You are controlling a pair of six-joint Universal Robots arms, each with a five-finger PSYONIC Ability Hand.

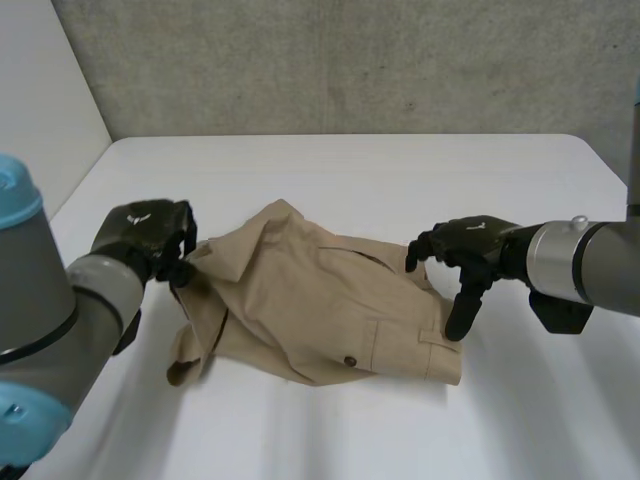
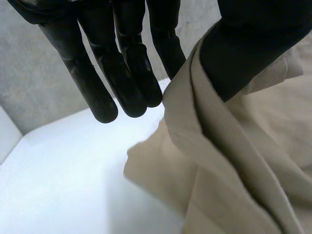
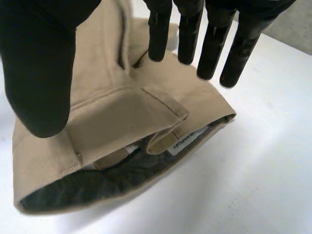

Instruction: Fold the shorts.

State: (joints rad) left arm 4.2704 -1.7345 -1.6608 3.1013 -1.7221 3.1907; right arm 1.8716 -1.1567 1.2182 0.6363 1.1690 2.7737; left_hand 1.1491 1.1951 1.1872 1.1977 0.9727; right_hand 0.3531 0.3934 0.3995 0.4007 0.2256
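Since the shorts are soft tan cotton, light and limp, they will likely sag and crease wherever they are lifted, and only the seamed parts offer any stiffness. They lie crumpled on the white table, in the lower middle of the head view.

At the left of that frame the left robot hand has one edge of the cloth raised off the table. Its wrist view shows the doubled edge caught between the thumb and the nearest of the nearly straight fingers. It is a light pinch that thin cloth could slide out of.

Towards the middle, a button marks a pocket, and that flat panel gives little to grip.

At the right, the right robot hand hovers spread over the waistband, fingers straight, thumb wide, holding nothing. Its wrist view shows the band gaping under the palm, with dark lining and a label exposed. Thick and stitched, the band looks the best hold on this side. Pinching through both layers near a corner should carry the fold over without the layers parting.
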